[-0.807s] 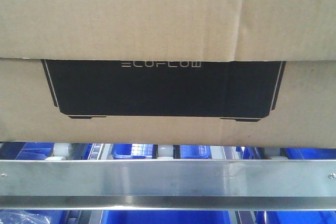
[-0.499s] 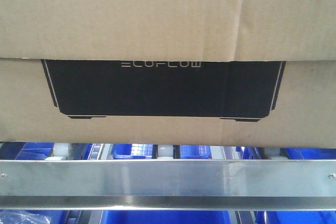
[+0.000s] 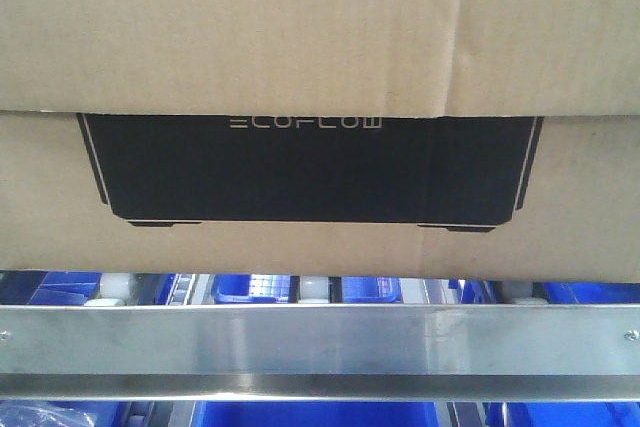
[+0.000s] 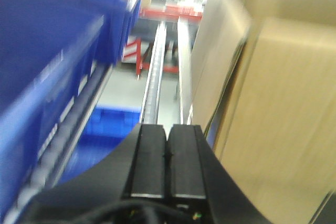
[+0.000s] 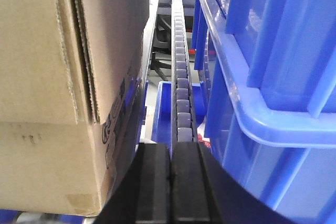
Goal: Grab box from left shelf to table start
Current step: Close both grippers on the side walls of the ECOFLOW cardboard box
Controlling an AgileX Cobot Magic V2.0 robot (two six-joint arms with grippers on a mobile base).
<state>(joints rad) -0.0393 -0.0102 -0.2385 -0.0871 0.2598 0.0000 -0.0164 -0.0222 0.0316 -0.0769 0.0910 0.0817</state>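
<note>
One large brown corrugated box (image 3: 300,37) fills the front view from 9 to 3 o'clock. It sits on the shelf straight ahead, whose silver front rail crosses at 6 o'clock beneath it. The black printed panel (image 3: 310,172) with the ECOFLOW lettering faces the camera. White rollers (image 3: 314,290) show in the gap between the carton's bottom and the rail, and blue bins (image 3: 320,412) lie behind and below.

The carton looks stiff-walled but bulky, far too wide for either gripper to span, and probably carries real weight. A side flap edge gapes slightly in the right wrist view, so that seam is a poor place to press. The better hold seems to be a squeeze from both sides on the solid side walls, low down. The rollers should let it slide forward readily, perhaps too readily, and smooth cardboard may slip.

The left gripper (image 4: 167,166) has its pads pressed together with nothing between them, and the carton stands at its 3 o'clock. The right gripper (image 5: 170,182) is likewise closed up and empty. The carton is at its 9 o'clock, a roller track (image 5: 181,77) at 12 and a blue bin (image 5: 273,77) at 3. Whether either arm touches the cardboard I cannot tell. No desk is in view.
</note>
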